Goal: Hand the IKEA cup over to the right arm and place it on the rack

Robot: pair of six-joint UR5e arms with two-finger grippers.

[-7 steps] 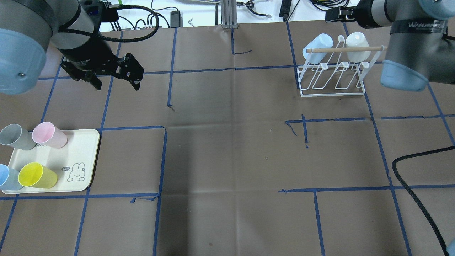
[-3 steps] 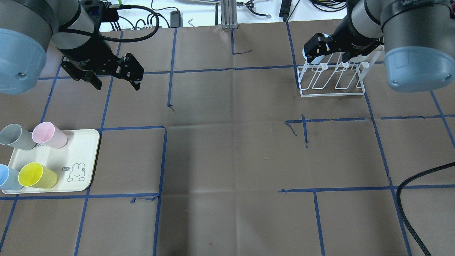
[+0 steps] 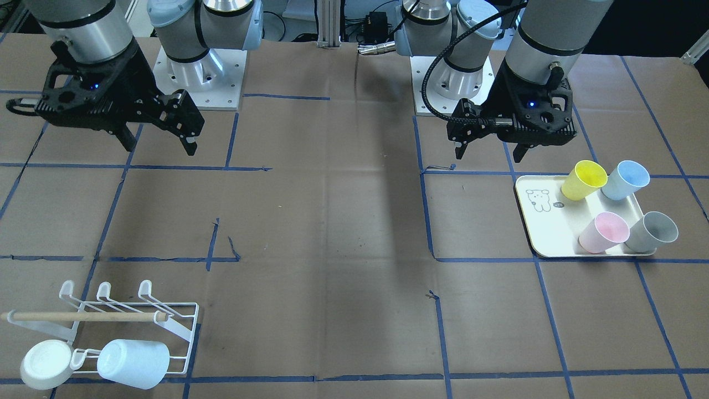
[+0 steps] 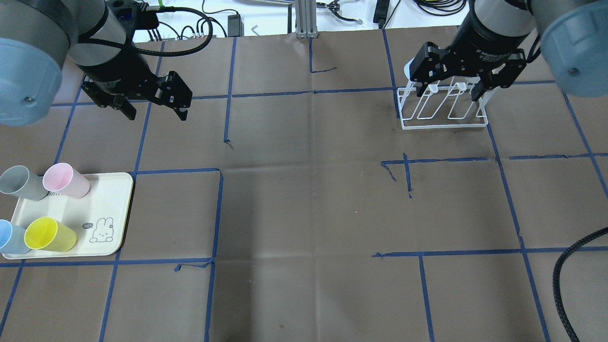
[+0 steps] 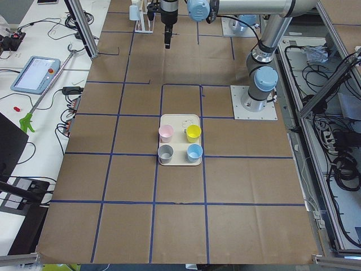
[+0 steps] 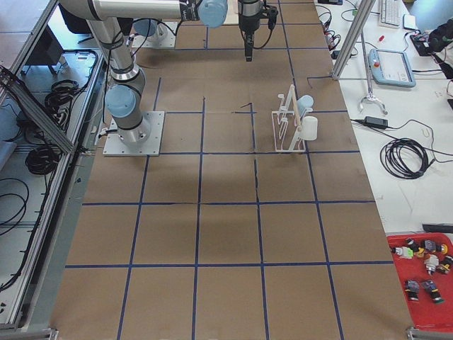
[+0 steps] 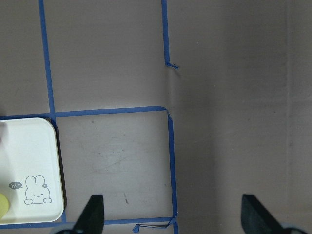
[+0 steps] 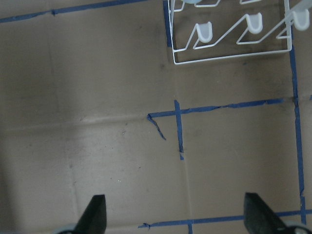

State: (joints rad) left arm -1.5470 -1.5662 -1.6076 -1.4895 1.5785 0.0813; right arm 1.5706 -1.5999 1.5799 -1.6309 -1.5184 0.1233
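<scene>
Four IKEA cups stand upright on a cream tray (image 4: 107,209): yellow (image 4: 50,233), pink (image 4: 66,180), grey (image 4: 21,183) and blue (image 4: 9,237). My left gripper (image 4: 156,111) hangs open and empty above the table, beyond the tray and apart from the cups. The white wire rack (image 3: 166,316) with its wooden dowel holds a pale-blue cup (image 3: 133,363) and a white cup (image 3: 44,363). My right gripper (image 3: 160,145) is open and empty, high above the table. In the overhead view the right gripper (image 4: 446,90) covers the rack's top and both hung cups.
Brown paper with a blue tape grid covers the table. A black cable (image 4: 565,280) loops over the table's right side. The arm bases (image 3: 194,72) stand at the robot's edge. A red bin of small parts (image 6: 425,283) lies off the table in the exterior right view.
The right arm has drawn back from the table's far edge, so its gripper now sits over the rack in the overhead view. The left arm and the cups have not moved.
</scene>
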